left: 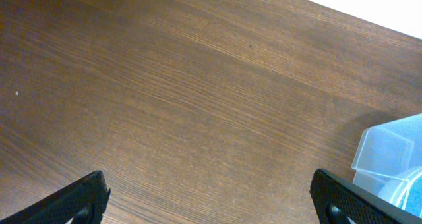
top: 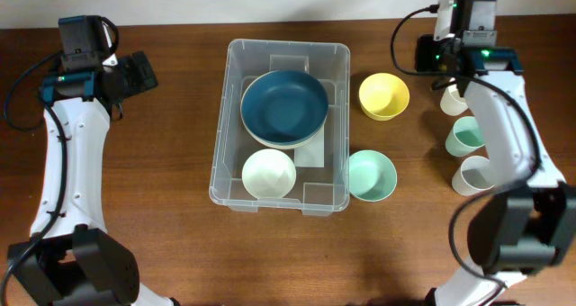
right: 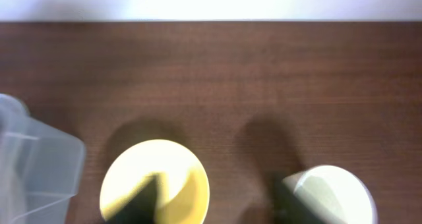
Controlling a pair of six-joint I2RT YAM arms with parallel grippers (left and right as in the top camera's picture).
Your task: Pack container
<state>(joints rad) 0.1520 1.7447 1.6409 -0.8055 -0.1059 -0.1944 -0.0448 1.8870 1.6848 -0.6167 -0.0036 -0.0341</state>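
From above, the large clear plastic rectangular container [top: 221,126] sits in the middle of the brown wooden desk [top: 162,207]. It holds a round dark blue bowl [top: 284,106] at its far end and a small white bowl [top: 269,173] at its near end. It is probably light and fairly stiff, though its thin, smooth walls would flex and slip under a squeeze. The rolled rim on a long side looks like the best place to grip it. A round yellow bowl [top: 384,96] stands just beside its right wall. A mint green bowl [top: 372,175] sits at its near right corner. Three plastic cups [top: 468,137] line the desk's right edge, crowding any approach from that side.

In the left wrist view, the left pincer [left: 211,207] is spread wide over bare desk and holds nothing. One corner of the container shows at the right.

In the right wrist view, the right pincer [right: 211,204] is only two blurred dark shapes. They seem to stand apart and empty between the yellow bowl and a white cup.
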